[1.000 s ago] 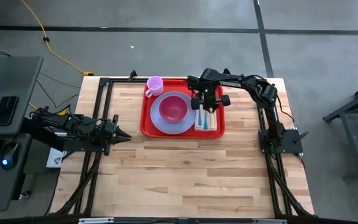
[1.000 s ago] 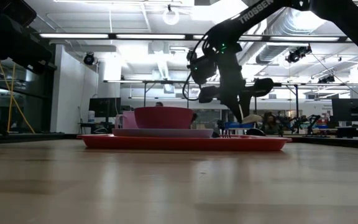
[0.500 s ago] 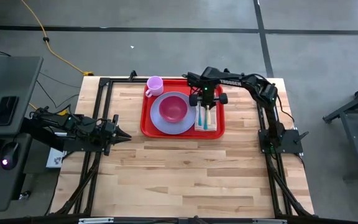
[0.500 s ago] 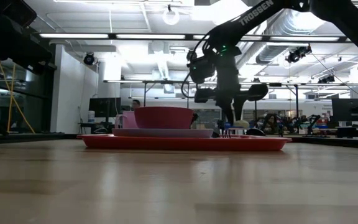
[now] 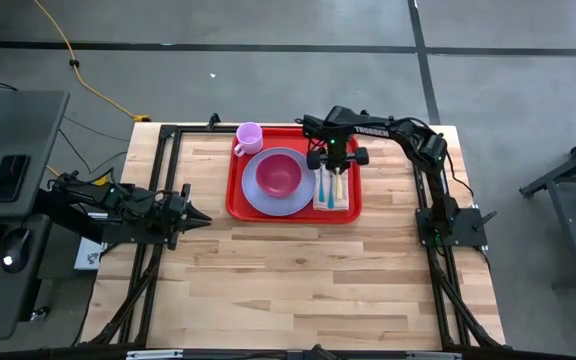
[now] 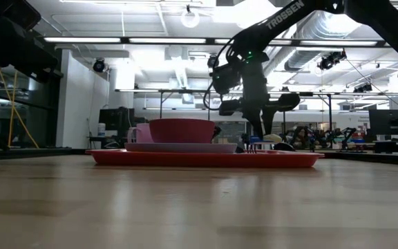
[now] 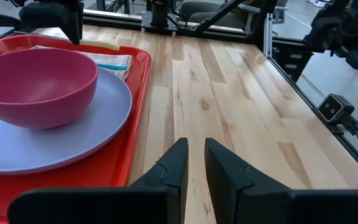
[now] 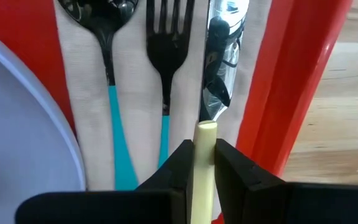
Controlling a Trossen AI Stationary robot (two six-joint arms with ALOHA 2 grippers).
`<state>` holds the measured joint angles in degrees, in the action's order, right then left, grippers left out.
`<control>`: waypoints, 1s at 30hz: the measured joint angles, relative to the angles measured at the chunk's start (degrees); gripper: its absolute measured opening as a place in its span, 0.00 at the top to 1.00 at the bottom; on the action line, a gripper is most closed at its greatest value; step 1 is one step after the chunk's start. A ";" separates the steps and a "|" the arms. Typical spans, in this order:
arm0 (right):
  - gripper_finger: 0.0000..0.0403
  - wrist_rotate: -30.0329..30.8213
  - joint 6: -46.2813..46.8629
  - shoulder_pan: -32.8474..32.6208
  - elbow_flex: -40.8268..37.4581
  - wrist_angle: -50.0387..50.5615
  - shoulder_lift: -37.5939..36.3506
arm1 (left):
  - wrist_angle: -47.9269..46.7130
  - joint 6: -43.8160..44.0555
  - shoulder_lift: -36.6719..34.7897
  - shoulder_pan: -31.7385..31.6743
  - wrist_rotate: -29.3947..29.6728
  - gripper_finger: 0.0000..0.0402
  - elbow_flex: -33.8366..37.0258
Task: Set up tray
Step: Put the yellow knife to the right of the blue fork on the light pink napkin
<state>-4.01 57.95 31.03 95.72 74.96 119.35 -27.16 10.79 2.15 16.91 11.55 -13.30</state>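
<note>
The red tray (image 5: 236,205) lies at the table's far middle. On it sit a lavender plate (image 5: 258,200) holding a pink bowl (image 5: 279,174), a pink cup (image 5: 249,136) at its far left corner, and a white napkin (image 5: 349,197) on its right side. A spoon (image 8: 101,37), a fork (image 8: 168,43) and a knife (image 8: 219,62) lie side by side on the napkin. My right gripper (image 8: 205,152) is over the napkin (image 5: 336,162), shut on the knife. My left gripper (image 5: 198,217) waits, partly open and empty, left of the tray. My right gripper pinches the knife's cream handle (image 8: 205,140) between its two fingers, near the end where the handle meets the dark blade. The fingers come from above and lie across the handle. The blade (image 8: 215,93) lies along the napkin beside the fork; whether the handle is lifted cannot be told.
The tray's raised right rim (image 8: 291,93) runs close beside the knife. Bare wooden tabletop (image 5: 298,280) lies near of the tray. A black frame (image 5: 158,180) stands along the table's left and right sides. A desk with a keyboard and mouse (image 5: 8,250) is off the left edge.
My right gripper has shifted a little toward the table's far edge over the napkin, staying low above the tray. The knife has moved with it; the spoon, fork, plate, bowl and cup have kept their places.
</note>
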 joint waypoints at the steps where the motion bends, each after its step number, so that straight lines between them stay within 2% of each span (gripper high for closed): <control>1: 0.91 0.01 -0.12 0.03 0.00 0.02 0.00 | 0.02 0.00 0.00 0.00 0.02 0.79 0.00; 23: 0.91 1.61 -1.20 0.83 -0.05 -0.01 0.07 | 0.02 0.00 0.00 0.00 0.15 0.79 0.00; 30: 0.92 -1.02 -0.45 0.63 -7.11 -4.09 0.13 | -0.04 0.00 -0.02 -0.02 0.15 0.79 0.01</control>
<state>-5.03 57.49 31.66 88.62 70.87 119.48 -27.20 10.79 2.13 16.88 11.70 -13.29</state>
